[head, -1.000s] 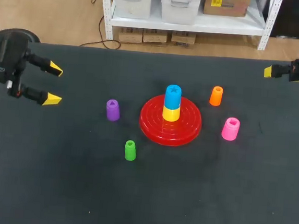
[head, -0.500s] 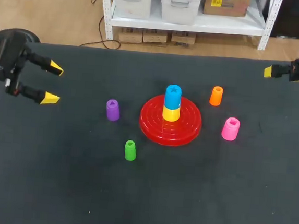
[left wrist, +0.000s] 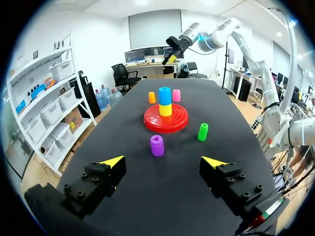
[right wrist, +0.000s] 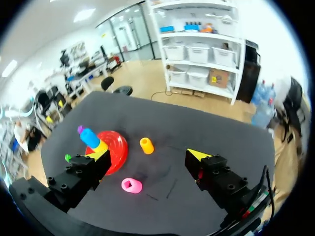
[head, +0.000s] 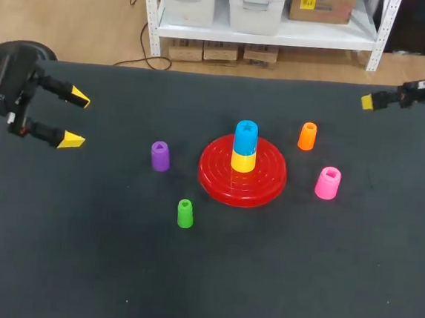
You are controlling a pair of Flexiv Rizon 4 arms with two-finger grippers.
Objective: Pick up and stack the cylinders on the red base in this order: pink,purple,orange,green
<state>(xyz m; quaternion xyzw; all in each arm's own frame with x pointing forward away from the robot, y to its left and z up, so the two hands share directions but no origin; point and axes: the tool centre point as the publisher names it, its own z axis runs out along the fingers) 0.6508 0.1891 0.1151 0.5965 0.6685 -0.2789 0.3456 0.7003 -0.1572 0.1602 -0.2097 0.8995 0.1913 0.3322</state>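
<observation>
Black table (head: 76, 266) w/ red base (head: 264, 183); L claw (head: 75, 119), R claw (right wrist: 148, 153) both wide open, empty.

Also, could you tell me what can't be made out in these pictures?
Purple cylinder: right wrist view, mostly hidden behind the blue cylinder.
Green cylinder: right wrist view, too small for detail.
Right gripper: head view, only one yellow tip shows; its arm is cut off by the edge.
Base centre: every view, covered by the yellow cylinder.
</observation>
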